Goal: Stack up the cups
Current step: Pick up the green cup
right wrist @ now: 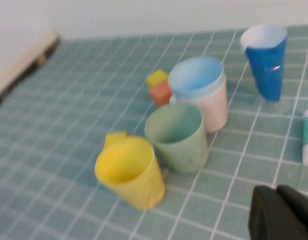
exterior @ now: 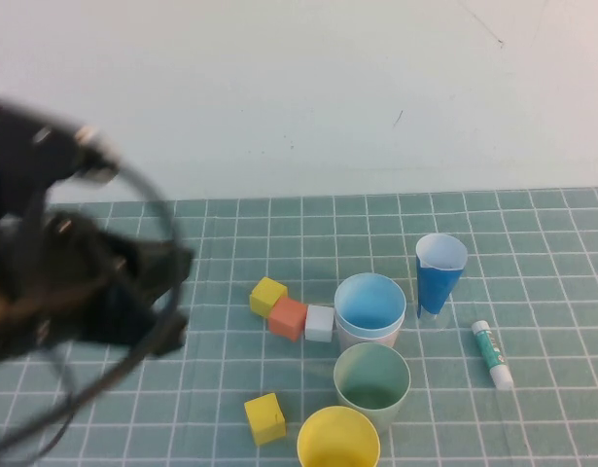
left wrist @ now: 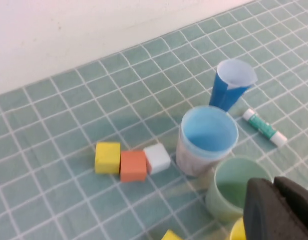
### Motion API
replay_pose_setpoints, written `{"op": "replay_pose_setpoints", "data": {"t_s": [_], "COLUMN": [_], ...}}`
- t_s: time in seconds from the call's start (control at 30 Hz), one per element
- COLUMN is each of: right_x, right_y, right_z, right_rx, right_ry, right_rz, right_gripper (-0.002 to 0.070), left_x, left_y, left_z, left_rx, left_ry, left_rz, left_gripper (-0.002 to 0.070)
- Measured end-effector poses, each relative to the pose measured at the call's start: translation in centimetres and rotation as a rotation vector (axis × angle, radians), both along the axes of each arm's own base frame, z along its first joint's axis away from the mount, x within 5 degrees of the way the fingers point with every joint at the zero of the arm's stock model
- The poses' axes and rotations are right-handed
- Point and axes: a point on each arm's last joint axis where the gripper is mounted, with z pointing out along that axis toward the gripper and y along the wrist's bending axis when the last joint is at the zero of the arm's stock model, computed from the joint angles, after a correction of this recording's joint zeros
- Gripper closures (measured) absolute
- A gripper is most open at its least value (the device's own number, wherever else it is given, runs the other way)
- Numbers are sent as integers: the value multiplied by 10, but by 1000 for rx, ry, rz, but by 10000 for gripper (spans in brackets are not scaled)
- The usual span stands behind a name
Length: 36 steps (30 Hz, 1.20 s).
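so, light blue cup (exterior: 369,303): nested inside the pale pink cup (exterior: 365,338), upright, right of the counter's middle.
sage green cup (exterior: 372,381): upright, just on the near side of the blue-in-pink pair, close to touching it.
yellow cup (exterior: 338,441): at the counter's near edge, just beside the green one.
left gripper (left wrist: 279,210): raised over the counter's left side, well apart from all four cups, which lie to its right; its fingers are together, holding nothing.
right gripper (right wrist: 281,215): raised over the counter's right part, cups spread ahead of it, touching none; fingers shut, holding nothing.
dark-blue cup (exterior: 439,275): right of the pair, toward the far edge.
glue stick (exterior: 492,354): lying flat near the right edge.
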Motion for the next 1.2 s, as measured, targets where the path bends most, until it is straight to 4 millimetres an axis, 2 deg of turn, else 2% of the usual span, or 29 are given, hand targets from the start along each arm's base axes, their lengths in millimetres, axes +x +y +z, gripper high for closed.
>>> {"op": "replay_pose_setpoints", "data": {"t_s": [0.2, 0.33, 0.5, 0.67, 0.87, 1.07, 1.2], "right_x": [25, 47, 75, 93, 110, 132, 153], "right_y": [9, 14, 20, 36, 69, 104, 124], "right_z": [38, 62, 86, 100, 89, 67, 60], "right_rx": [-184, -243, -271, -289, -381, -635, -811], "right_ry": [90, 149, 190, 192, 251, 378, 383], "right_rz": [255, 422, 562, 680, 788, 747, 706], "right_gripper": [679, 679, 679, 679, 679, 679, 679], "left_x": [-55, -76, -93, -96, -96, -95, -94], "left_y": [29, 38, 44, 45, 46, 49, 50], "left_z": [-20, -32, -38, -40, -40, -41, -41], "left_rx": [-13, -19, -6, 5, 56, 115, 148], "left_ry": [-82, -96, -76, -60, -90, -117, -137], "left_rz": [3, -3, -29, -41, -61, -58, -66], "left_gripper": [676, 676, 676, 676, 676, 676, 676]}}
